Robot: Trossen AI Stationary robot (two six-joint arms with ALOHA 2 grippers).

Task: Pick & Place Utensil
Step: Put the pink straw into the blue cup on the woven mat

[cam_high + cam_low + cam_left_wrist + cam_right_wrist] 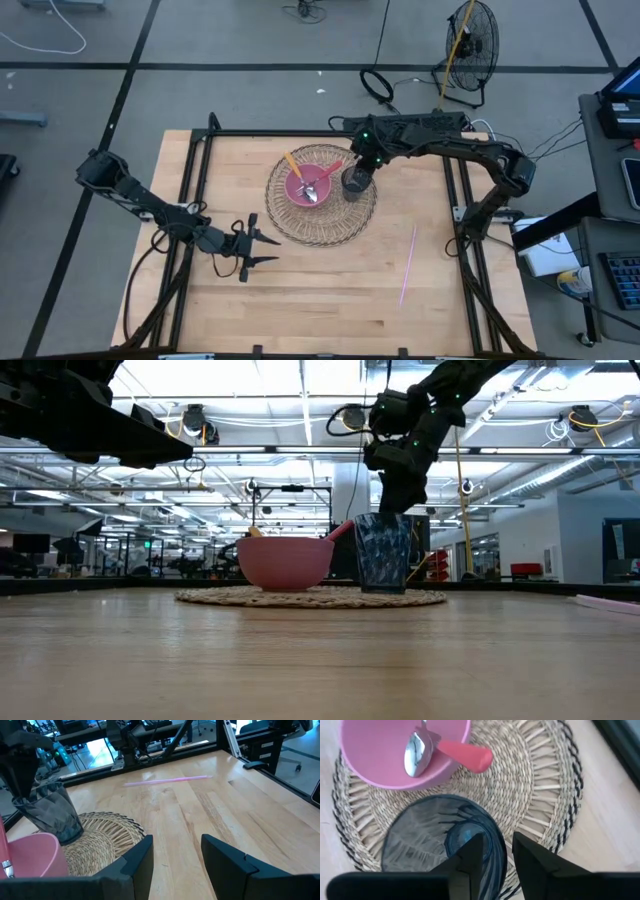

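While the right gripper (492, 852) hung directly over the dark glass (445, 840), its fingers (470, 857) stood slightly parted, one on each side of the near rim, pinching nothing that showed. Just beyond the glass sat the pink bowl (309, 186), crowding that side. A utensil (417, 750) with a red handle lay in the bowl, its handle poking over the rim towards the gripper; an orange-handled utensil (292, 163) leaned there too. Both vessels rested on the woven mat (335, 225). A pink straw (408, 263) lay well apart on bare table (330, 300). The left gripper (262, 248) waited spread, just off the mat's edge.
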